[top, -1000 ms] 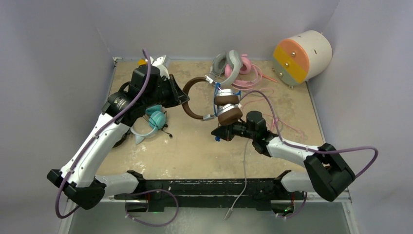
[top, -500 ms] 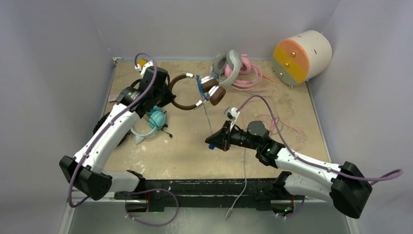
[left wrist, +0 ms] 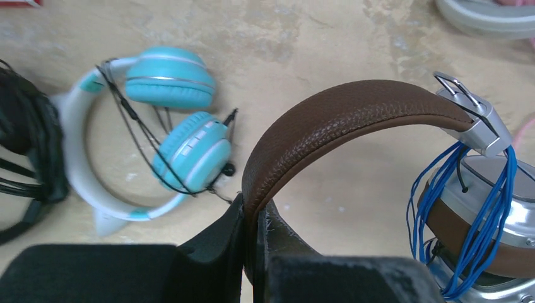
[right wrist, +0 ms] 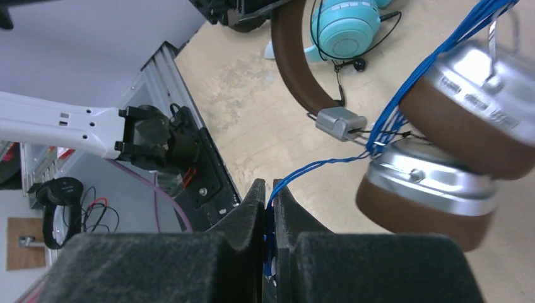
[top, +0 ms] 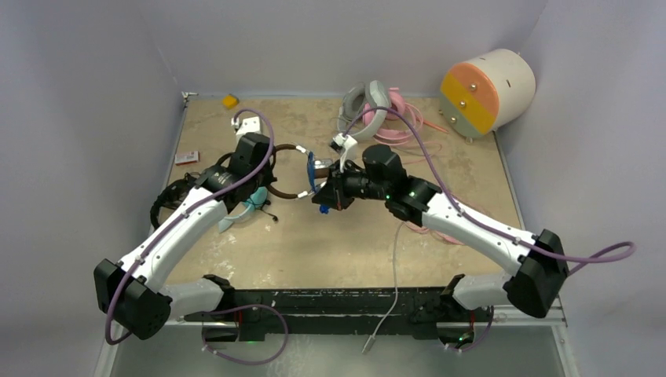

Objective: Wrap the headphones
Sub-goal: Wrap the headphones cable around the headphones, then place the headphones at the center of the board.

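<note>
Left gripper [left wrist: 255, 218] is clamped tight on the leather band of the brown-and-silver headphones [left wrist: 353, 107], and the band arches up and off to its right. Right gripper [right wrist: 268, 196] is pinching the thin blue cable [right wrist: 315, 165], which runs up to the earcups [right wrist: 429, 189] hanging just ahead of its fingers. Teal-and-white headphones [left wrist: 170, 126] lie on the table [left wrist: 303, 38], ahead and left of the left gripper.

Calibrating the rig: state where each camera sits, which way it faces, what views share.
Top external: above, behind the bases, facing down on the table; both arms show.
Left wrist: behind the left pincer, facing the table; fingers show, shut on the brown headphones.
Right wrist: behind the right pincer, facing left across the table; fingers show, shut on the blue cable.
Wrists share: teal headphones.
</note>
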Controlling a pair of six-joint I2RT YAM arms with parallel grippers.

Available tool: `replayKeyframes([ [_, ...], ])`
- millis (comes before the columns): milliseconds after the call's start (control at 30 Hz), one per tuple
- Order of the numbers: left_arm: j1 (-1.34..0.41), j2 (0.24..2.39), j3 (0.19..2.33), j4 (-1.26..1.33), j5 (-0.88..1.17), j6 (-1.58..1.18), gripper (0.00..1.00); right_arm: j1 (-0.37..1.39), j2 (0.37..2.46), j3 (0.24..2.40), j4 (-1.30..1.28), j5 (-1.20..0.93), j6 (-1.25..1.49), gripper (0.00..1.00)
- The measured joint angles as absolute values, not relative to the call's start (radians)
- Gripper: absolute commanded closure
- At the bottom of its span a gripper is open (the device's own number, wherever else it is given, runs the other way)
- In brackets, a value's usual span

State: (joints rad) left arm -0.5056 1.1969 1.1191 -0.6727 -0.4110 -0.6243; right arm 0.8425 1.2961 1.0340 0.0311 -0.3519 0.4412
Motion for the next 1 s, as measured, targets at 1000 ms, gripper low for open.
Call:
replayKeyframes([
  [1000,-0.681,1.283,1.052,-0.680,-0.187,-0.265,1.00,0.655,1.491,1.192,-0.434,-0.123,0.123,0.66],
])
